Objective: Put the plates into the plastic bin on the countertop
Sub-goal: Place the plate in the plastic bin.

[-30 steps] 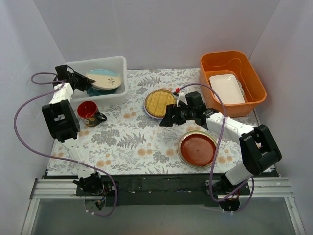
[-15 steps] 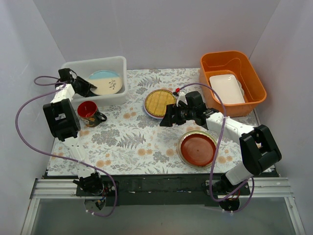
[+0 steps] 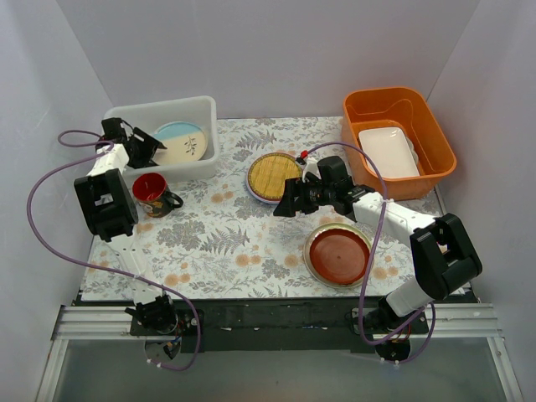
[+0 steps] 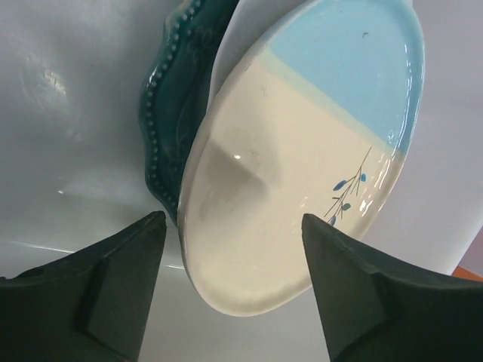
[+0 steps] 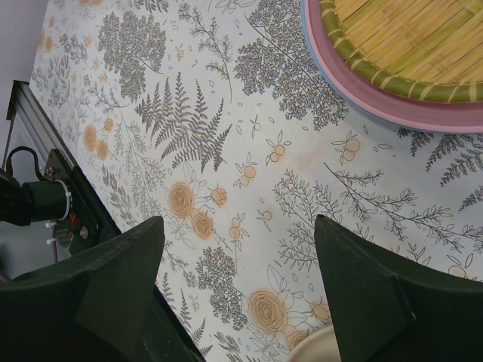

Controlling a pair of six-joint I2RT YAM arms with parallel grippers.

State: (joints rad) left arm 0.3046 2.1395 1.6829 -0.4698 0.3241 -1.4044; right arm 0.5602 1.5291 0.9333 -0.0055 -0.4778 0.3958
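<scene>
Nearest us, the red-brown plate (image 3: pixel 337 255) lies flat on the surface (image 3: pixel 226 239), untouched. Just beyond it our right gripper (image 3: pixel 280 208) hovers above the leaf print, jaws spread with nothing between them. The bamboo plate (image 3: pixel 275 174) sits close on its far side (topmost of a small stack (image 5: pixel 400 109), pink and pale blue rims showing beneath).

Farther back on the left, our left gripper (image 4: pixel 230 222) reaches into the plastic bin (image 3: pixel 163 110). Its jaws stand wide apart on either side of the cream-and-blue plate (image 4: pixel 302 173) and, as far as we can see, grip nothing. That plate rests overlapping the teal plate (image 4: pixel 170 128) inside the bin.

We judge this drop finished, with three plates in and the others waiting. Next we would lift the left arm clear of the bin wall. The right should come down on the bamboo plate's rim, whose low edge gives little to pinch.
</scene>
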